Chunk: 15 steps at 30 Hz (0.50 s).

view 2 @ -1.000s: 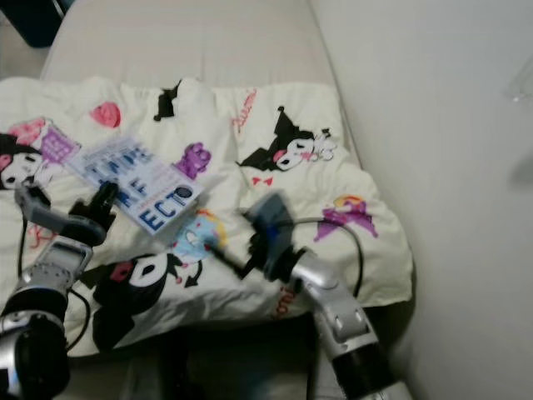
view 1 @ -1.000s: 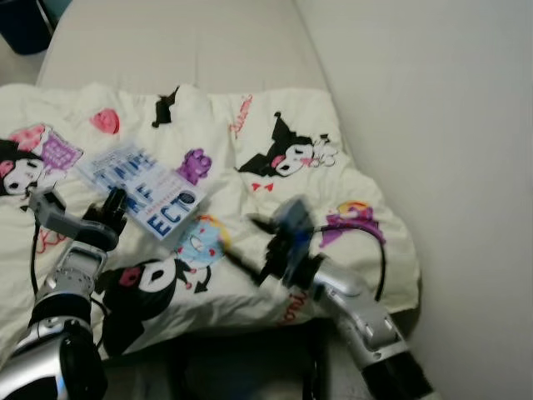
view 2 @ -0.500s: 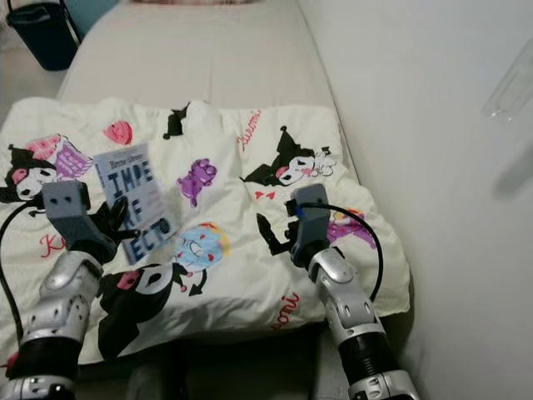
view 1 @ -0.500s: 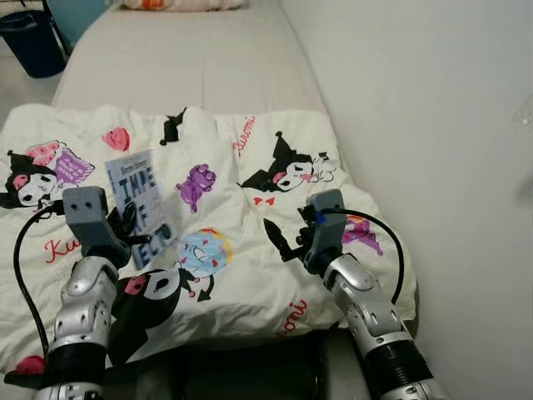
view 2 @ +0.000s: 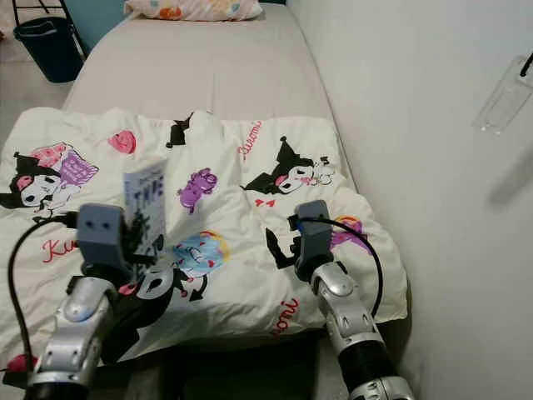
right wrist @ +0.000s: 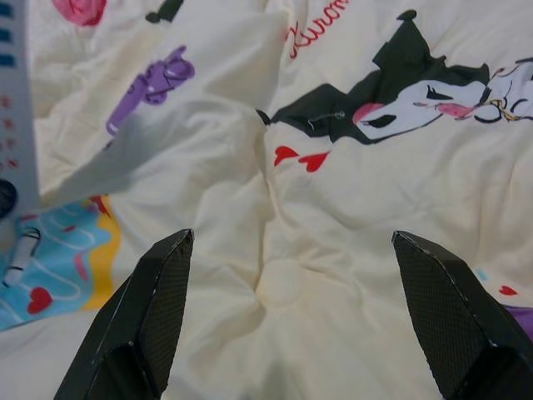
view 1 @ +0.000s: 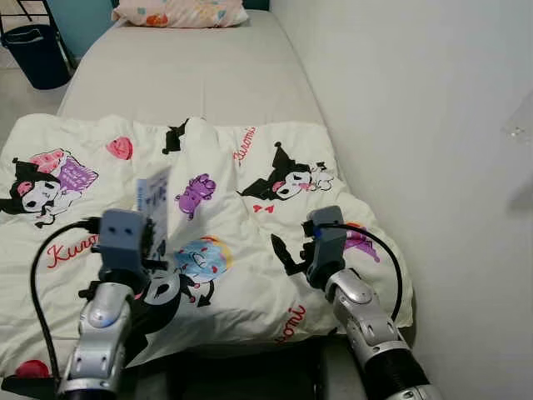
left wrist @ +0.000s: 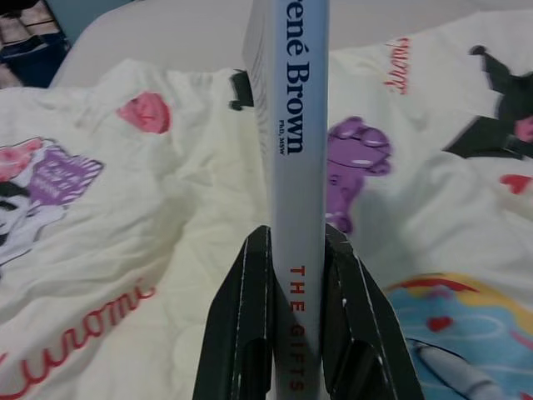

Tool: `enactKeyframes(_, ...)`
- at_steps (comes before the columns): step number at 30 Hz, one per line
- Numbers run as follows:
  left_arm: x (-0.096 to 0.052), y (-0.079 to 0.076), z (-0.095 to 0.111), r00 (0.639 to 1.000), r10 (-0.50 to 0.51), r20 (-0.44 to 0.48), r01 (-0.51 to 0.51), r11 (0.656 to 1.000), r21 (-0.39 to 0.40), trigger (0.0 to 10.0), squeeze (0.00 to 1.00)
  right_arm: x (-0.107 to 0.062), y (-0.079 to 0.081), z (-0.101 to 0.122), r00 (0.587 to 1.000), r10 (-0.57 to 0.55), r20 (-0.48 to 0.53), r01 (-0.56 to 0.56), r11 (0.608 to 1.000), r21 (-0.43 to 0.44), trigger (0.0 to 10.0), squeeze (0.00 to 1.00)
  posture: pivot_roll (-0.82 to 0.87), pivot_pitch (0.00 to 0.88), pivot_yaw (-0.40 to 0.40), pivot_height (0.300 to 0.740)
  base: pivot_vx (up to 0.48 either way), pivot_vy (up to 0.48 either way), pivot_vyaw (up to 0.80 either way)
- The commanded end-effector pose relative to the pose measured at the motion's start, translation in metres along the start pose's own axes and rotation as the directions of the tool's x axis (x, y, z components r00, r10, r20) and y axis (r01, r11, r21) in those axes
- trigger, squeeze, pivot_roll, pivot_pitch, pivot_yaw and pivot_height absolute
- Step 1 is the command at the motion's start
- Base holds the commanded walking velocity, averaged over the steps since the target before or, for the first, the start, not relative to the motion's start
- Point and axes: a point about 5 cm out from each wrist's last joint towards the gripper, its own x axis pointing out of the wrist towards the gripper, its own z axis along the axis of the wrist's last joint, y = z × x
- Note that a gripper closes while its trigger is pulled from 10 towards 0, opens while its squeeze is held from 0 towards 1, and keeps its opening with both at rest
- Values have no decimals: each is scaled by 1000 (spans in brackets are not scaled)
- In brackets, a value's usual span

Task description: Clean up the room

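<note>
A pale blue paperback book (view 1: 156,204) stands on edge above the cartoon-print quilt (view 1: 241,200). My left gripper (left wrist: 296,275) is shut on the book's spine (left wrist: 298,150), one black finger on each cover. In the eye views the left gripper (view 1: 148,250) is raised over the near left part of the quilt. My right gripper (view 1: 281,254) hovers open over the quilt's right side, its fingers (right wrist: 150,308) spread wide with nothing between them.
The bare mattress (view 1: 191,75) stretches beyond the quilt, with a patterned pillow (view 1: 179,12) at its head. A white wall (view 1: 416,125) runs along the bed's right side. A dark blue bin (view 1: 37,54) stands on the floor at far left.
The left gripper has lifted the book off the quilt and turned it from lying flat to standing on edge. The camera has tilted up, showing more of the bed.
</note>
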Motion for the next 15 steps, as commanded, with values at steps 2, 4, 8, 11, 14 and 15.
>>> enactKeyframes(2, -1, 5, 9, 997, 57, 55, -57, 998, 2, 10000, 0, -2, 0, -4, 1000, 9, 8, -9, 999, 37, 10000, 0, 14, 153, -9, 570, 0, 0, 0)
enactKeyframes(4, -1, 6, 11, 994, 85, 65, -84, 996, -20, 10000, 0, -3, 1, -3, 1000, 18, 16, -19, 999, 46, 10000, 0, 14, 153, -9, 570, 0, 0, 0)
enactKeyframes(8, -2, 6, 12, 995, 80, 55, -78, 996, -31, 10000, 0, -2, 3, -3, 999, 29, 16, -29, 999, 40, 10000, 0, 18, 155, -13, 580, 0, 0, 0)
enactKeyframes(11, -3, 6, 11, 996, 77, 41, -76, 997, -18, 10000, 0, -1, 4, -3, 999, 33, 18, -34, 999, 34, 10000, 0, 18, 160, -13, 590, 0, 0, 0)
enactKeyframes(14, -5, 5, 10, 997, 72, 28, -72, 997, -8, 10000, 0, 0, 4, -3, 999, 34, 20, -34, 999, 33, 10000, 0, 17, 162, -12, 600, 0, 0, 0)
enactKeyframes(15, -6, 5, 9, 997, 72, 23, -72, 997, -8, 10000, 0, 0, 4, -3, 999, 34, 20, -35, 999, 33, 10000, 0, 17, 162, -12, 605, 0, 0, 0)
